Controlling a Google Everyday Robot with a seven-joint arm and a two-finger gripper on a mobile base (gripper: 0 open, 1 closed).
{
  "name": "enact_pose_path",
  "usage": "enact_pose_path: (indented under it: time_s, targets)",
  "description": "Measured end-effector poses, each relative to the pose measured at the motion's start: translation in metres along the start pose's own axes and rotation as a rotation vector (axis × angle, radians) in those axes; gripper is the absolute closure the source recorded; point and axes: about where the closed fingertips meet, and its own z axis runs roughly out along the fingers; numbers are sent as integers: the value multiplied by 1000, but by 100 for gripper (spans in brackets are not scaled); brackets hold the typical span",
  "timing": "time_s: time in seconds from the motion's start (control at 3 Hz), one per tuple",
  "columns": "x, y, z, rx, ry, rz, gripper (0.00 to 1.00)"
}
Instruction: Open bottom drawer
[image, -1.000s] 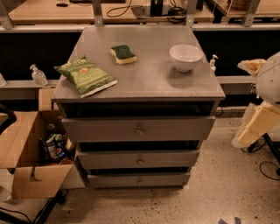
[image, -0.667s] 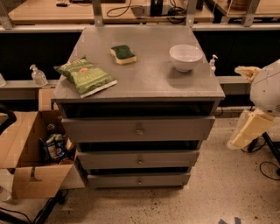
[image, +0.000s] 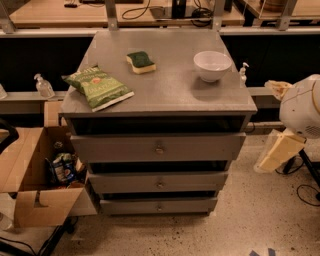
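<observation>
Drifting slightly lower toward cabinet (image: 165, 95), gripper (image: 280, 151) remains well apart beside it; fully open. Shut bottom drawer (image: 130, 206) unmoved; reach barely begun.

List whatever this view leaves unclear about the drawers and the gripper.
Camera view only:
- bottom drawer: its inside is hidden behind its front panel.
- gripper, right of the cabinet: the arm behind it is cut off by the right edge.
- cardboard box, left: contents too dark and jumbled to name.
</observation>
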Motion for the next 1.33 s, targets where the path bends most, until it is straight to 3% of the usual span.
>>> enact_pose_path:
  time_s: [0.33,0.67,1.0,1.33]
  targets:
    - [24,30,50,-40,-17,33,0]
    - [67,80,126,-83,-56,68,0]
    - [98,74,202,-3,-110,119,0]
    - [97,74,201,-2,-110,118,0]
